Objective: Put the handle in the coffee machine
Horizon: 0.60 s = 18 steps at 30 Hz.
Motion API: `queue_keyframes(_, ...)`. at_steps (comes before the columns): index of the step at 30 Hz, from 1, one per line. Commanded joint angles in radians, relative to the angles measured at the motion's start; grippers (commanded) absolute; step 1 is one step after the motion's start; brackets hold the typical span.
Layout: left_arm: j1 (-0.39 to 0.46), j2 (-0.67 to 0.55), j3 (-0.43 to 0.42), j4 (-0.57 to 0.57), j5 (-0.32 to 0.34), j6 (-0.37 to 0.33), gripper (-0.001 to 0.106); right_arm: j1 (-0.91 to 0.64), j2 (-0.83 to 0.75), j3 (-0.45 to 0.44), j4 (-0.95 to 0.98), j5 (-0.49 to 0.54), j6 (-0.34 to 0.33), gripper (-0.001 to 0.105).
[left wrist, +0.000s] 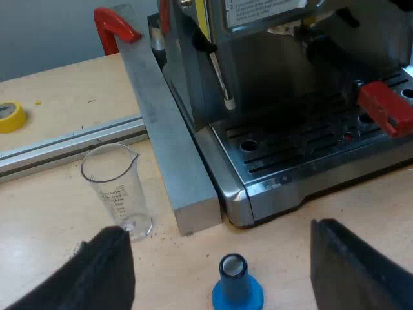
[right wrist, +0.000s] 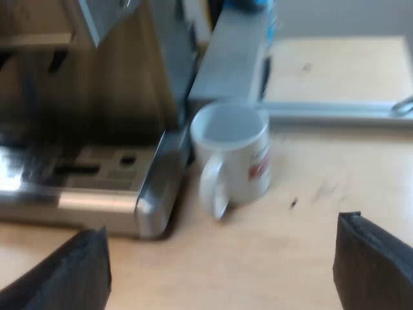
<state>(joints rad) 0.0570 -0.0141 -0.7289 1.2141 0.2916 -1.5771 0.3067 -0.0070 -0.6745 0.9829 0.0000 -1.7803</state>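
Bracketing tamper (left wrist: 237,292): wide-open left end effector (left wrist: 221,229)

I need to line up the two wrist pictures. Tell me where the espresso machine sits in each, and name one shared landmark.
Left wrist view: the espresso machine stands beside a grey metal bar, beyond the measuring glass and blue tamper.
Right wrist view: the espresso machine has its front corner beside the white mug.
Shared landmark: the slotted drip tray.

Measuring glass (left wrist: 116,191) and tamper (left wrist: 237,285) stand near the espresso machine (left wrist: 284,77), mug (right wrist: 233,154) beside it.
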Motion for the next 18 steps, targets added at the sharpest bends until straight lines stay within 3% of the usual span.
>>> queue_keyframes(1, 0.001, -0.139, 0.032, -0.022, -0.012, -0.014, 0.061, -0.004, -0.044, 0.025, -0.013, -0.024, -0.013, 0.072)
queue_keyframes(13, 0.001, -0.139, 0.152, -0.039, -0.012, -0.012, 0.061, -0.004, -0.044, 0.144, -0.013, -0.050, -0.008, 0.072)
queue_keyframes(18, 0.001, -0.139, 0.180, -0.137, -0.003, -0.012, 0.061, -0.004, -0.043, 0.162, -0.010, -0.068, 0.011, 0.072)
